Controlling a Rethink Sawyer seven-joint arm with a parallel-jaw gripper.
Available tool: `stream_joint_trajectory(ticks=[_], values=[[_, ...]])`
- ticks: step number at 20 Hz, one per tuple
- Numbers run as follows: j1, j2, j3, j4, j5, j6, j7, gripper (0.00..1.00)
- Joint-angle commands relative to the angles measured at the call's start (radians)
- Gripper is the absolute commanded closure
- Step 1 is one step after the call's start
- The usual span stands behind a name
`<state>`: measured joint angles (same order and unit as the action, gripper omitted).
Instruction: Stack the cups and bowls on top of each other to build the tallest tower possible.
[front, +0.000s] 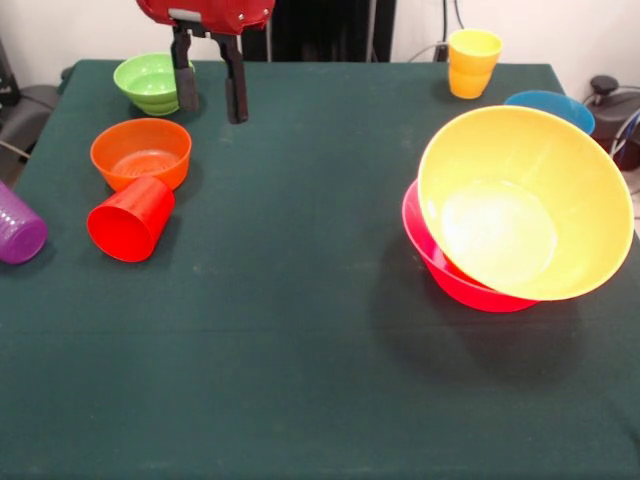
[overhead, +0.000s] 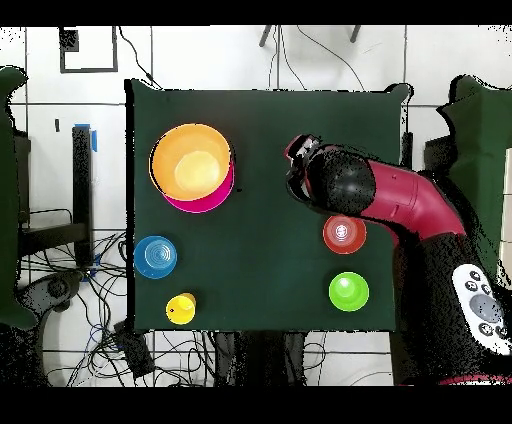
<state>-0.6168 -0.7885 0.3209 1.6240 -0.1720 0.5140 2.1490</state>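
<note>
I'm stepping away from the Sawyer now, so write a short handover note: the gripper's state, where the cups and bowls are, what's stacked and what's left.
Gripper: jaws open, empty, hanging above the table well in front of the small green bowl.
Stacked: only the large yellow-orange bowl, sitting tilted in the pink bowl.
Loose: blue bowl just behind that pair; an upright yellow cup at the table's back edge; orange bowl, with the red cup lying on its side against it; purple cup on its side at the table edge.
Left: everything but the first pair still needs stacking.
</note>
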Motion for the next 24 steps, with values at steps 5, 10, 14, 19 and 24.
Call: stream_joint_trajectory(ticks=[5,10,14,19,24], values=[[0.015,-0.011,-0.092,0.007,-0.023,0.042,0.053,0.00],[-0.049,0.039,-0.059,0.065,-0.058,-0.100,0.012,0.00],[-0.064,0.080,-0.052,0.069,-0.073,-0.152,0.012,0.00],[-0.073,0.120,-0.047,0.073,-0.077,-0.214,0.021,0.00],[-0.049,0.141,-0.070,0.073,-0.076,-0.268,0.049,0.00]])
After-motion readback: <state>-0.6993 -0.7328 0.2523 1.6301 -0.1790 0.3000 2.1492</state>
